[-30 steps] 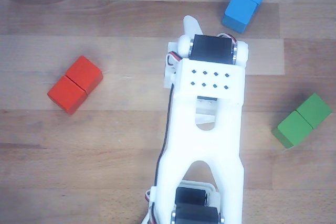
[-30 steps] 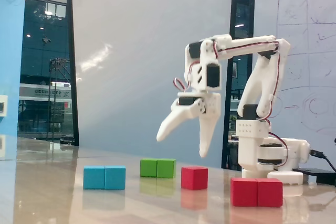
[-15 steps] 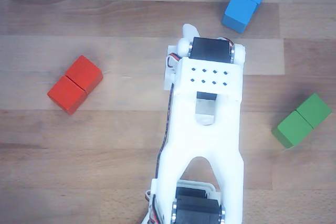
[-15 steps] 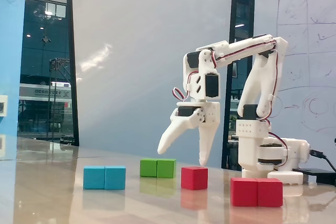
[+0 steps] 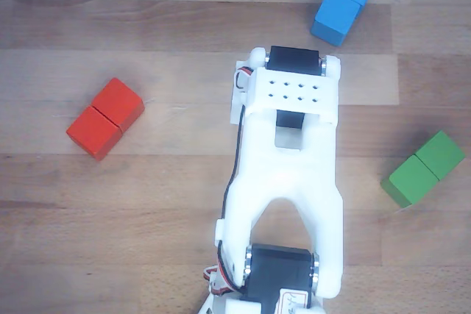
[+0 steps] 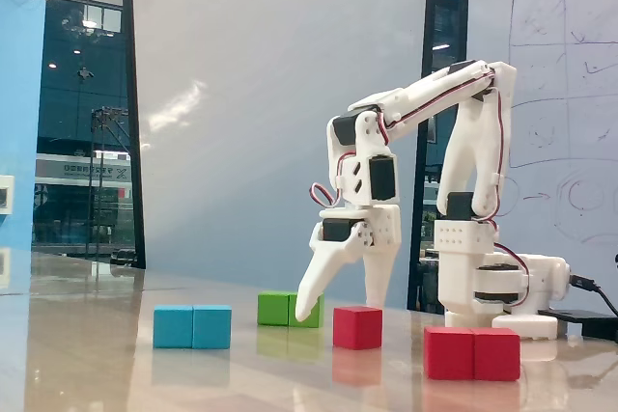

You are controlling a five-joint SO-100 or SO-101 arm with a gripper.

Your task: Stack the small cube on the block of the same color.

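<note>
From above, the arm hides the small cube; the block (image 5: 105,118) lies well left of the arm, long axis slanting up-right.

From the side, the gripper (image 6: 340,311) hangs spread wide over the small cube (image 6: 357,326), presumably to straddle it. The block (image 6: 472,352) sits right of that cube, lengthwise across the view.

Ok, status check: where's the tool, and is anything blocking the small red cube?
Tool open, empty, low over the small red cube. Cube on the table, ungrasped. Red block sits apart, top bare. Green block just behind the tool, not blocking.
</note>
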